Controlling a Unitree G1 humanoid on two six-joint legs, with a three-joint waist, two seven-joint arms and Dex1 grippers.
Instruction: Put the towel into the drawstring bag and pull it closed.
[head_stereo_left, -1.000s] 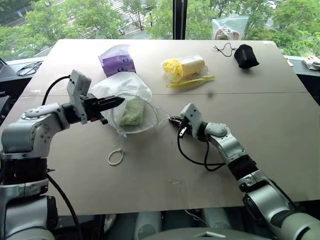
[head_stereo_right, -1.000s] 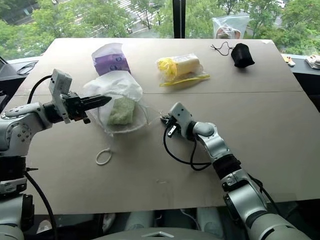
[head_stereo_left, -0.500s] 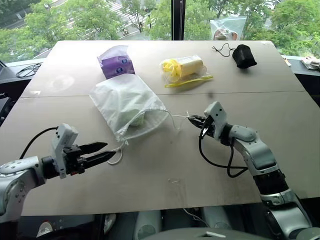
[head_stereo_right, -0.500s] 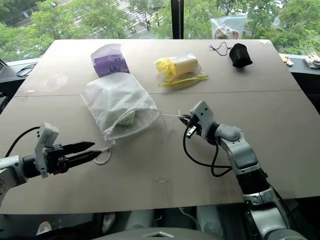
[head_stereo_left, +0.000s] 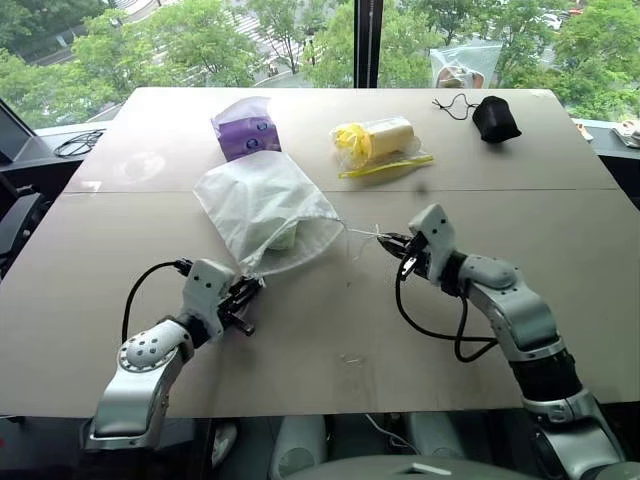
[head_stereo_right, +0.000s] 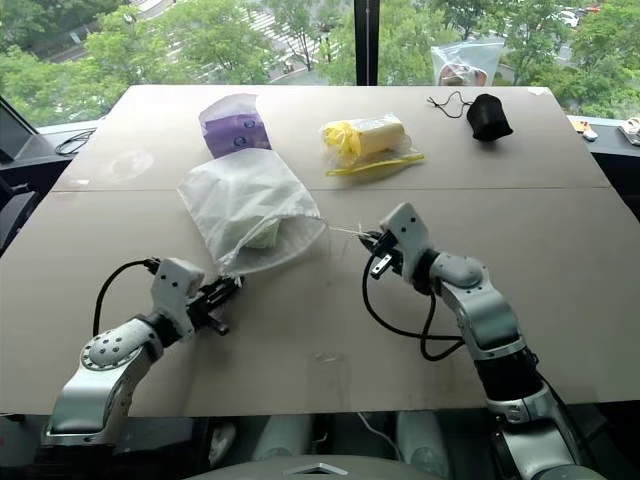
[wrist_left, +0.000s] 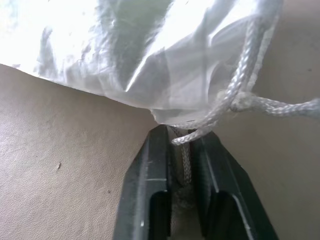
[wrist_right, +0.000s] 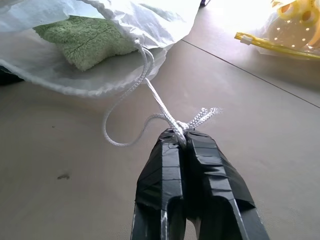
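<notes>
The small folded light-green fluffy terry towel (wrist_right: 87, 46) already sits inside the large white semi-translucent drawstring bag (head_stereo_left: 262, 205), which lies on the tan worktop (head_stereo_left: 560, 230) between the two arms. The step in hand is the closing. The left end effector (wrist_left: 182, 150) is clamped on the white cord at the bag's near corner; the right end effector (wrist_right: 182, 142) is clamped on the knotted cord end (wrist_right: 197, 119) at the other side, with a slack loop lying beside it. The mouth still gapes. The next move likely calls for drawing the two cords apart, outward, until the fabric gathers shut.
</notes>
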